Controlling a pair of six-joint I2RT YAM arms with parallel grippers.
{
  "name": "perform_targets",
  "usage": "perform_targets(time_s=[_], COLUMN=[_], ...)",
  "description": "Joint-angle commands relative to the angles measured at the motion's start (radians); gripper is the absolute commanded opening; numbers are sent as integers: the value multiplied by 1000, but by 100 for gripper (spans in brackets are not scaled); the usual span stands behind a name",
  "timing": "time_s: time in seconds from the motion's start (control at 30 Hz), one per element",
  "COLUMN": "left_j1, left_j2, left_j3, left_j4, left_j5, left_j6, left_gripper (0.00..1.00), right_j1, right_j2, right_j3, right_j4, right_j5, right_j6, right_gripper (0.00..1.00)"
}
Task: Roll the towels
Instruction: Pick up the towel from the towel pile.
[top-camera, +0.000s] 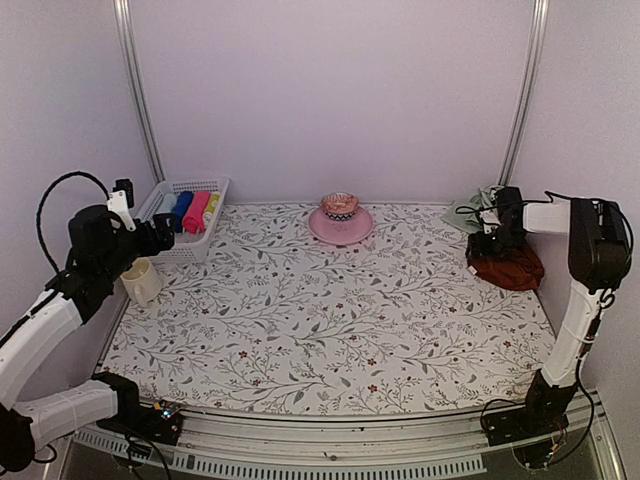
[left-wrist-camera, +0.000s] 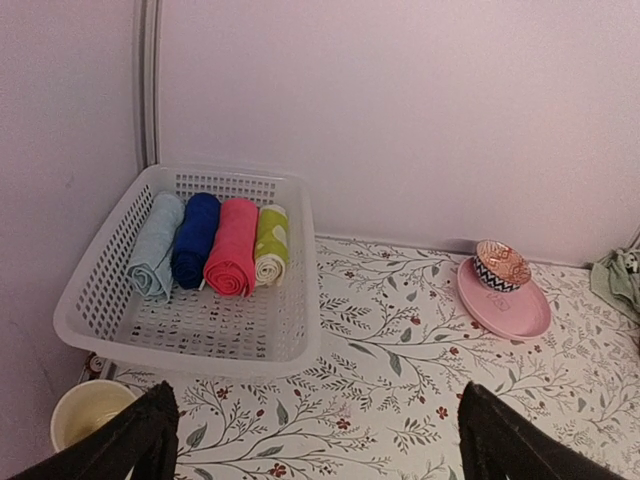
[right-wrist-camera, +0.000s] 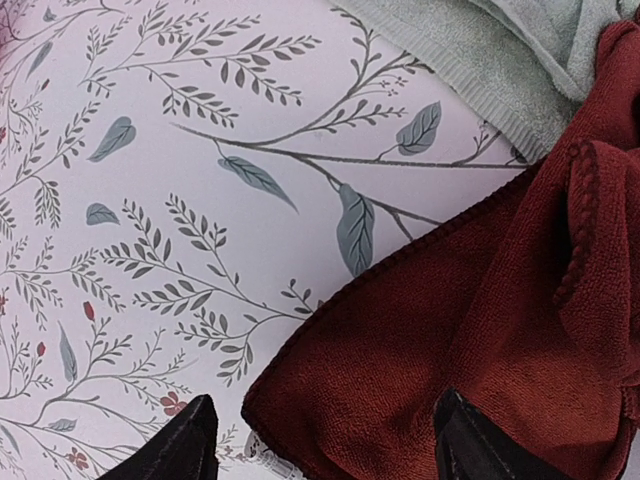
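- Right claw (right-wrist-camera: 325, 452): its two dark fingertips stand apart, low over the near corner of the red towel (right-wrist-camera: 480, 330). The towel's hem lies between them. Whether the tips touch the cloth is hard to tell from the wrist view.
- From above, the right claw (top-camera: 490, 240) points down at the far right of the table (top-camera: 320, 320), with its arm bent over from the right edge.
- The red towel (top-camera: 508, 268) lies in a loose, crumpled heap, unrolled, near the right edge.
- The green towel (top-camera: 470, 212) sits just behind it, also bunched and unrolled. In the wrist view the green towel (right-wrist-camera: 480, 50) touches the red one at the upper right.
- Left claw (left-wrist-camera: 320, 450): fingers spread wide with nothing between them. It is raised at the far left and faces the basket (left-wrist-camera: 190, 350).
- From above, the left claw (top-camera: 160, 235) is just beside the basket (top-camera: 190, 252).
- The white basket holds four rolls (left-wrist-camera: 215, 245) side by side: pale blue, dark blue, pink and yellow-green.
- A cream cup (left-wrist-camera: 90, 415) stands beside the basket's near left corner.
- A pink plate (top-camera: 325, 230) at the back centre carries a small patterned bowl (top-camera: 340, 205).
- A leaf-printed cover lies over the whole table.
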Motion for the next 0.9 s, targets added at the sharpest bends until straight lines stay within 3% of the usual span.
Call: perform_targets(time_s=[0.0,0.17,0.53,0.67,0.87], left_j1=[12,15,23,25,27], left_j2=[3,8,13,14,17], left_j3=[28,27,28,27,27], left_j4=[28,28,29,29,30], left_j5=[18,20,30,29,34], left_j6=[-5,-6,-10,-11,-12], left_gripper=[97,97,97,97,97], right_j1=[22,55,64,65,65], right_j2=[22,35,56,58,66], right_j3=[2,4,4,4,4], right_j4=[-10,-9,-8,-8,-9], right_j5=[-16,34,96,103,100], right_j6=[-16,-38,-51,-54,-56], right_gripper=[74,71,48,35,29])
